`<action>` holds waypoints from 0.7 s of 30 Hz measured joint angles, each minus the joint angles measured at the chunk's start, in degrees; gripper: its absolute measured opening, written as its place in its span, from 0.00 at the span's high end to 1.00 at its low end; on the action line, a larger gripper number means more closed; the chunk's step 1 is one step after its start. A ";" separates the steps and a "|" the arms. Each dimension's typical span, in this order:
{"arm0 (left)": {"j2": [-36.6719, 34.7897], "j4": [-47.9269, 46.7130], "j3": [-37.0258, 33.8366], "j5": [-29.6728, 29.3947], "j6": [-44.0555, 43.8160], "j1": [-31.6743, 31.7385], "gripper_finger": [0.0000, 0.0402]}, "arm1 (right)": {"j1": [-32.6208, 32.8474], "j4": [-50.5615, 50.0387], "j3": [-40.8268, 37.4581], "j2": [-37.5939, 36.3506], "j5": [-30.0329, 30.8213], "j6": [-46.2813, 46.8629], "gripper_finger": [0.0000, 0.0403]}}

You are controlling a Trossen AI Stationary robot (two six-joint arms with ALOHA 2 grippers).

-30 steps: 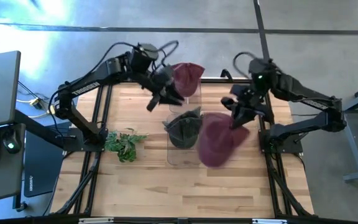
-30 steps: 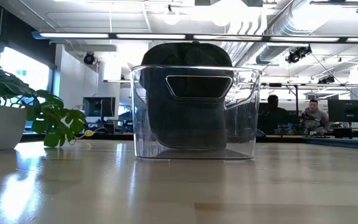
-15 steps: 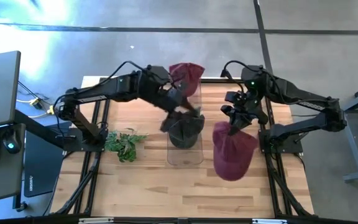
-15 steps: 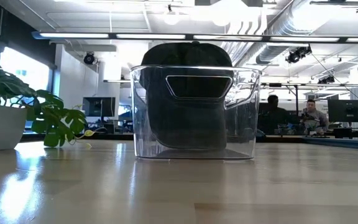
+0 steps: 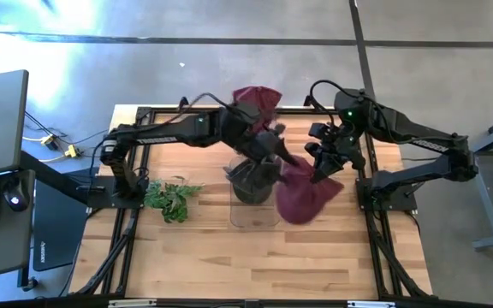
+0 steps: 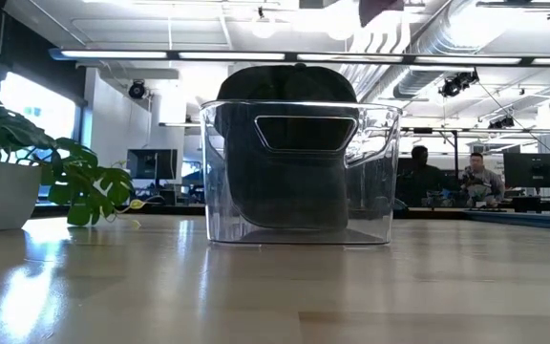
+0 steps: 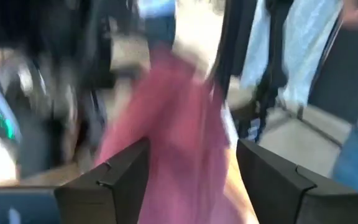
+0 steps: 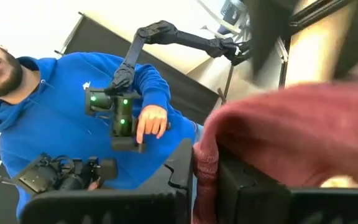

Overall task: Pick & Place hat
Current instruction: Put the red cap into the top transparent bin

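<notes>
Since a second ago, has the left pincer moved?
Yes. The left pincer has crossed from the bin's far left corner to its right side, reaching the held maroon hat.

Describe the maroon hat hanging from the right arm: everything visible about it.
The maroon hat is soft cloth, limp and creased, hanging from the right gripper, which is shut on its upper edge; the right wrist view shows fabric pinched between the fingers. It hangs above the table, beside the clear bin and partly over its rim. The left gripper is open right next to it, with the hat between its fingers; contact cannot be told.
</notes>
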 joint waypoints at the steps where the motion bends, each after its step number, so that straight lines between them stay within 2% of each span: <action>1: 0.34 -1.17 -0.34 0.06 -0.69 0.00 0.42 | 0.00 -0.02 0.01 -0.05 0.05 0.28 0.94; 6: 0.03 0.80 -0.22 -2.30 -1.97 -0.02 0.42 | 0.00 -0.09 0.03 -0.27 0.37 0.53 0.90; 11: 0.50 2.76 -0.44 -4.37 -2.01 -0.02 0.42 | 0.00 -0.03 0.03 -0.25 0.32 0.18 0.94; 21: 2.96 5.01 -0.09 1.98 -2.20 -0.04 0.42 | 0.00 -0.11 0.03 -0.44 1.33 0.34 0.89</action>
